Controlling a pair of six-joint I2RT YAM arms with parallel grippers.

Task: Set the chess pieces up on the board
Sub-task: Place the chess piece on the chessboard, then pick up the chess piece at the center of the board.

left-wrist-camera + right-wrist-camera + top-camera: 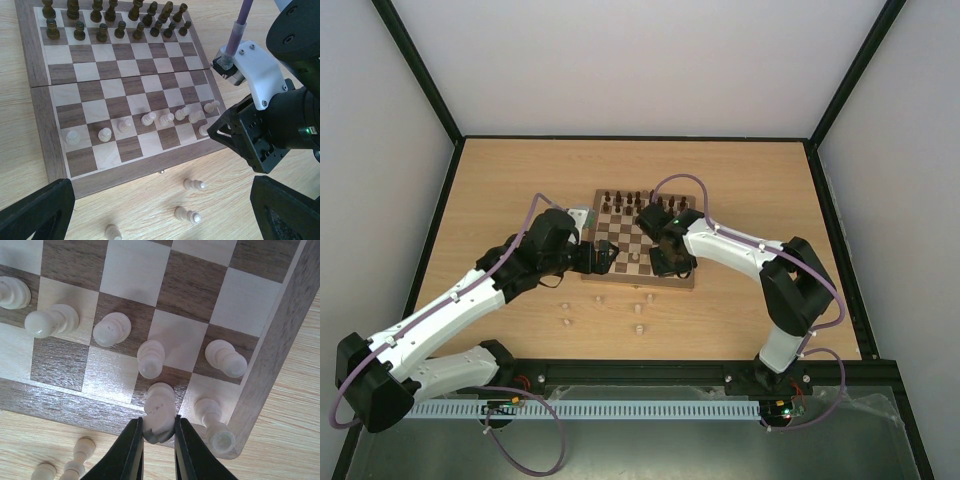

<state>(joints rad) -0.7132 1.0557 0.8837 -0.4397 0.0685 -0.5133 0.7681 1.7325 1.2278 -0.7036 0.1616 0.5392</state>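
1. Pale chess pieces [148, 118] stand in a pawn row on the board [45, 115], just beyond the right jaws. Dark brown pieces [120, 30] already fill the far ranks.
2. Closed narrow, the right jaws grip one pale piece [160, 412] at the near rank, beside a corner piece [215, 427].
3. Spread wide and empty, the left jaws flank loose pieces [195, 184] on the bench [150, 215].
4. Perhaps six back-rank pieces remain; the top view is too small for a sure count.

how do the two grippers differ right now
The left gripper has its fingers spread wide; the right gripper has them nearly together. The left gripper holds nothing; the right gripper pinches a pale chess piece at the board's edge. Both have black fingers.
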